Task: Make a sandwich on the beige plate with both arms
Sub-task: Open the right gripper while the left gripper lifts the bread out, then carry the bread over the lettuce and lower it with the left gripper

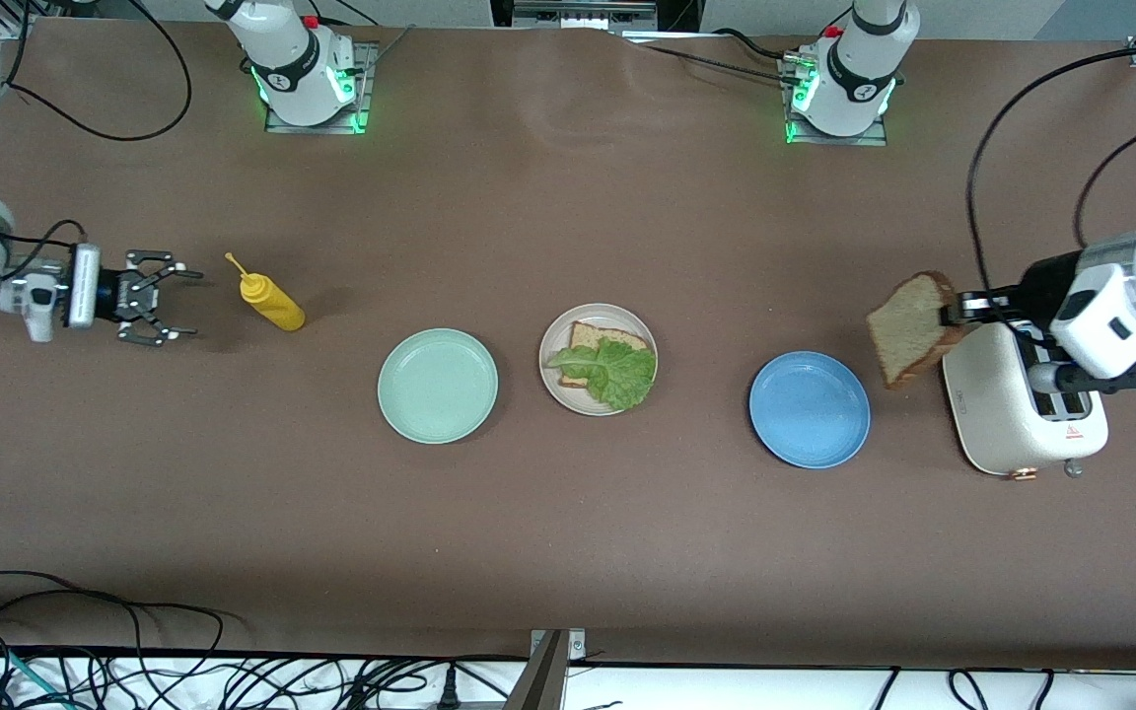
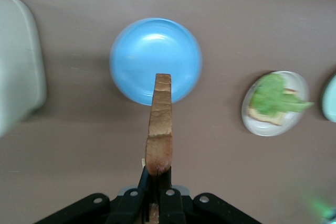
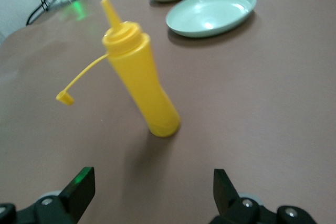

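Left wrist view: left gripper (image 2: 156, 195) clamped on a bread slice (image 2: 160, 124), seen edge-on, long axis pointing at the blue plate (image 2: 134, 59). Front view shows its broad face, tilted, up beside the toaster (image 1: 1017, 419). Beige plate (image 1: 552, 380) holds bread plus lettuce (image 1: 612, 370). Right gripper (image 1: 156, 298) has jaws wide apart, nothing held, mustard bottle (image 3: 140, 90) just ahead.

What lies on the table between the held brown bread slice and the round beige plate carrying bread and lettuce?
The round blue plate sits between the bread slice in the left gripper and the beige plate, seen in front and left wrist views.
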`<state>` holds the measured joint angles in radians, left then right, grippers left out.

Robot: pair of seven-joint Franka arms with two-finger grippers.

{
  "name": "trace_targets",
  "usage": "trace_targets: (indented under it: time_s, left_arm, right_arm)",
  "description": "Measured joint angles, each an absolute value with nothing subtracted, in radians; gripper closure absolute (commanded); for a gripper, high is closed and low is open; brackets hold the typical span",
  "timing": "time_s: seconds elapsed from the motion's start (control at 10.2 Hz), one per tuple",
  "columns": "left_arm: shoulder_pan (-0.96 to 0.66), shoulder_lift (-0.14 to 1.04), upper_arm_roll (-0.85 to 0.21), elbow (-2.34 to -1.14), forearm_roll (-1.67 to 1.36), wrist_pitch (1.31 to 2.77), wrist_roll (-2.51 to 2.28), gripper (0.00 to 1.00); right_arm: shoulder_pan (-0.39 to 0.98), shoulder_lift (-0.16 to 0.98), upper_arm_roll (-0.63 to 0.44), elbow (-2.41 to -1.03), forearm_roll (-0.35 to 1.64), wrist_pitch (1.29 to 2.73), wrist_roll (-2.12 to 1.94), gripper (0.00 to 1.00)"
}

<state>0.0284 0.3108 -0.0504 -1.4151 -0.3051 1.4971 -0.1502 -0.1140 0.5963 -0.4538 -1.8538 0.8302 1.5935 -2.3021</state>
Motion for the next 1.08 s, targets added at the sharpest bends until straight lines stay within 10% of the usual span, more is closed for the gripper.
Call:
trace_targets:
  time_s: [1.08]
  left_arm:
    - [-0.258,0.474,-0.051,-1.659,-1.199,1.87,-0.196,1.0]
  right_arm:
    - [-0.099,0.239,-0.069,-1.57,-0.005,1.562,-0.556,0.0]
